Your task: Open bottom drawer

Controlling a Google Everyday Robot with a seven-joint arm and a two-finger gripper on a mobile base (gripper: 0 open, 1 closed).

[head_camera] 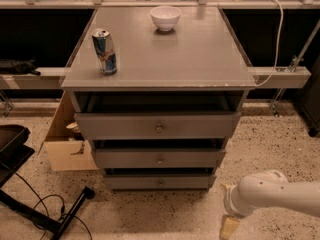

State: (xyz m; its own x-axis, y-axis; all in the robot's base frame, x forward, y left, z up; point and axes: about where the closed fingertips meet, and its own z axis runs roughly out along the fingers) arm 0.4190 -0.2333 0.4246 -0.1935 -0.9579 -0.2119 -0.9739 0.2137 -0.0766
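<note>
The grey cabinet (200, 54) has three drawers stacked under its flat top. The bottom drawer (130, 182) is the lowest and narrowest front, plain grey with a small round knob (160, 183) at its centre. It looks shut, like the two above it. My gripper (230, 227) hangs at the end of the white arm (265, 194) at the lower right, close to the floor. It is to the right of the bottom drawer, slightly lower in the picture, and apart from it. Its lower end is cut off by the picture's edge.
A drink can (104, 51) and a white bowl (165, 18) stand on the cabinet top. An open cardboard box (67, 149) sits on the floor left of the cabinet. A black stand with cables (45, 216) lies at the lower left. A rail (280, 76) runs behind.
</note>
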